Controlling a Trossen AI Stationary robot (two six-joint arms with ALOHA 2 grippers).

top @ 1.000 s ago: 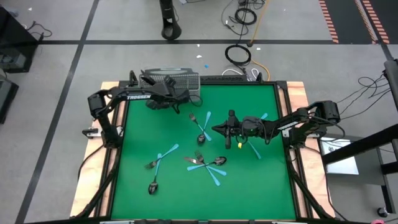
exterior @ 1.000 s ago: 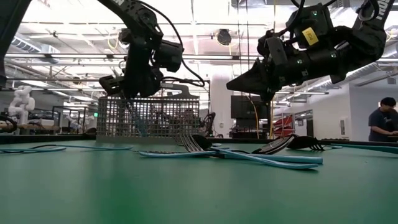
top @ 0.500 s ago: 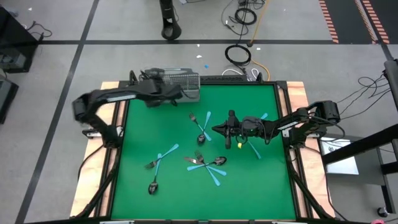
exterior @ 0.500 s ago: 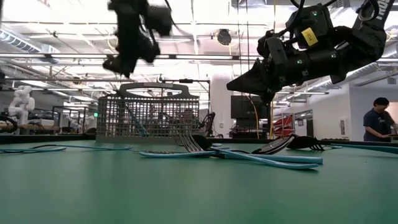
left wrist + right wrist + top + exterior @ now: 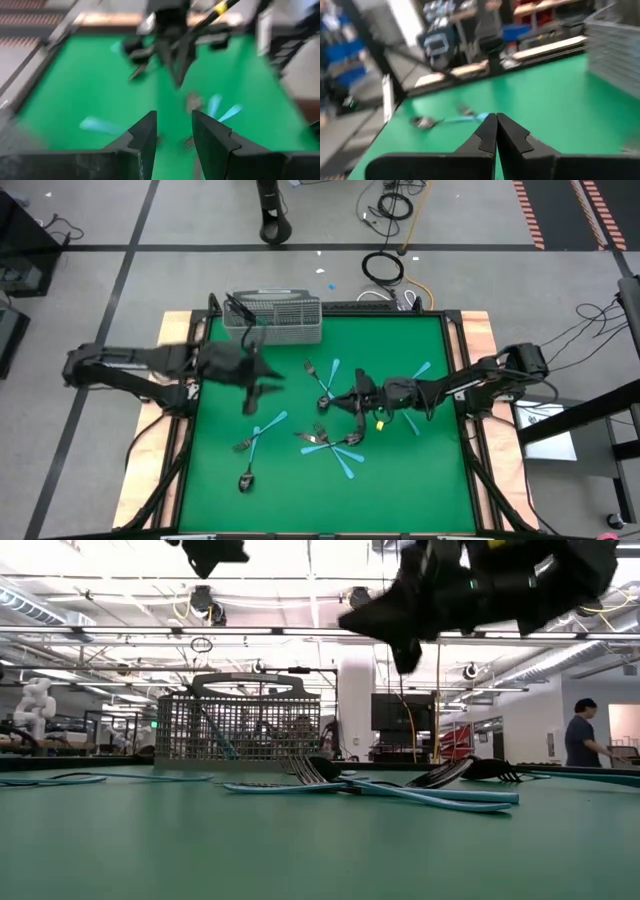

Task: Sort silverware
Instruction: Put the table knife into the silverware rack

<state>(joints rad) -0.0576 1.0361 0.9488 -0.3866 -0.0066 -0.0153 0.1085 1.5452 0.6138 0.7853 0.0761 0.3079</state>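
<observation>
Forks and spoons, dark metal or with light blue handles, lie scattered on the green mat: a cluster at the middle, a pair behind it, more to the left. One blue-handled piece leans inside the wire basket at the far edge. My left gripper hovers open and empty above the mat left of the middle, its gap bare. My right gripper hangs shut over the middle of the mat, its fingertips together and nothing between them.
Wooden boards frame the mat on both sides. Two blue-handled pieces lie under the right arm, and a dark spoon lies near the front left. A person stands in the room beyond the table.
My left gripper has risen off the basket and swung back toward the table's near edge, rolling and tipping up from pointing down to nearly level. The blue-handled piece stays leaning in the basket. My right gripper has gone up a little and toward the table's left, still shut.
</observation>
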